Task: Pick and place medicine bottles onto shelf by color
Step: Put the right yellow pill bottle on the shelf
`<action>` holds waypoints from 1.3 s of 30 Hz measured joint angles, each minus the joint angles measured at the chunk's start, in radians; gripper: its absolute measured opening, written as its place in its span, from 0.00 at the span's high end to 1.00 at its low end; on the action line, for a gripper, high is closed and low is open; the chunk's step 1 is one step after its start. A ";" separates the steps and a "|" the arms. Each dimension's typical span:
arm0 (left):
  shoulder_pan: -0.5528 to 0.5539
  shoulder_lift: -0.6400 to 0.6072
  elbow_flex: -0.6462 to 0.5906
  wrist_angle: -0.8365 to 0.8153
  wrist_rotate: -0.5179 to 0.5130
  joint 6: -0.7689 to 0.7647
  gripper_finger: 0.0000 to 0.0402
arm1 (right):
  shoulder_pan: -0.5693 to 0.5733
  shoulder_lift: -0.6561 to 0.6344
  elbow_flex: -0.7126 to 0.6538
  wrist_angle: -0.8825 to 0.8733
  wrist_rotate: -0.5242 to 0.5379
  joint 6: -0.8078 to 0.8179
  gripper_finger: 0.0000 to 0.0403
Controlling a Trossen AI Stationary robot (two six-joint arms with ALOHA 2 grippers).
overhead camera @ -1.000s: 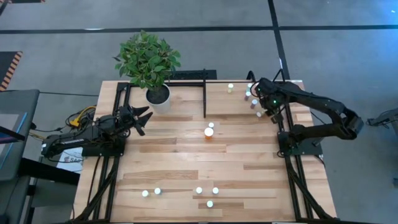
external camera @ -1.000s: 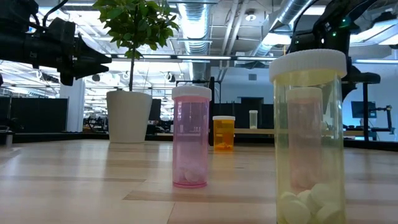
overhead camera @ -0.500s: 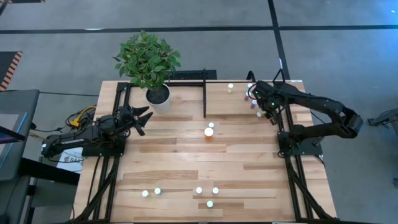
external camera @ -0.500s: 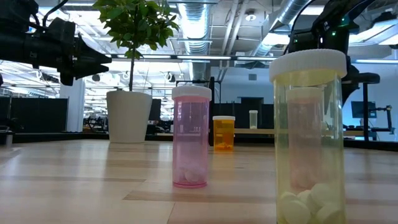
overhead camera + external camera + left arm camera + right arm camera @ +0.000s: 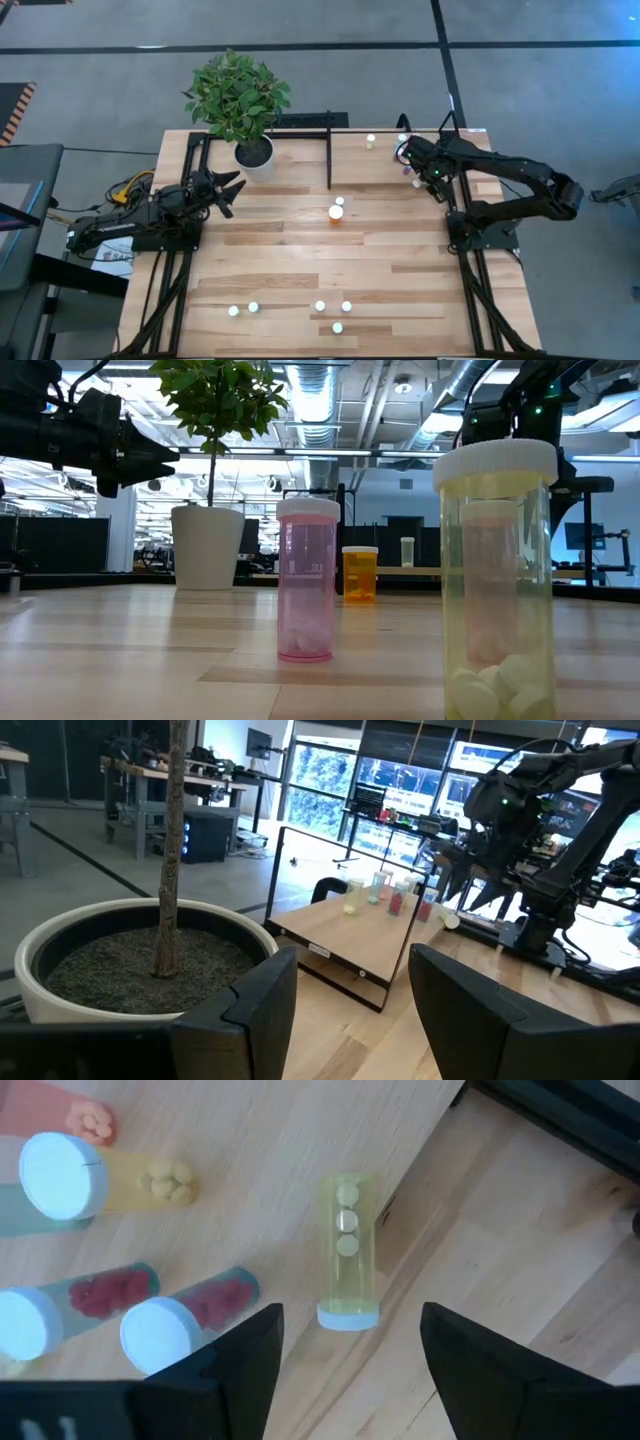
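Over at the far right corner of the table, the right gripper hangs above the shelf with its fingers spread wide and nothing between them, directly over a yellowish bottle lying on its side with three pale tablets showing through its wall. Crowded just beside it are two bottles holding red pills, another yellow one with small round tablets, and an orange-tinted one behind that. That crowding is my worry: if the open fingers swing sideways while low, I'd guess they could clip a white cap and topple a neighbour, and one falling bottle could knock down several and undo the colour grouping. The yellowish bottle also lies near the shelf's edge seam, so a nudge might tip it off the board. Plenty of bottles are not yet sorted: the large orange bottle sits mid-table with a smaller one touching it, and five caps wait along the near edge, among them a pink bottle with a few tablets and a greenish bottle with white pills heaped at the bottom. The left gripper waits partly open and empty near the white plant pot, filled with dark soil.
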 joint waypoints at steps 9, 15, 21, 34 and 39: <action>0.000 0.000 0.000 0.000 0.000 0.000 0.55 | 0.019 0.061 0.001 -0.009 0.000 0.004 0.35; 0.000 0.000 0.000 0.000 0.000 0.000 0.55 | 0.026 0.094 0.001 -0.001 0.000 0.012 0.35; 0.000 0.000 0.000 0.000 0.000 0.000 0.55 | 0.026 0.126 0.001 0.002 0.006 0.012 0.35; 0.000 0.000 0.000 0.000 0.000 0.000 0.55 | 0.032 0.146 0.001 0.008 0.074 0.018 0.35; 0.000 0.000 0.000 0.000 0.000 0.000 0.55 | 0.031 0.146 0.000 0.010 0.082 0.019 0.35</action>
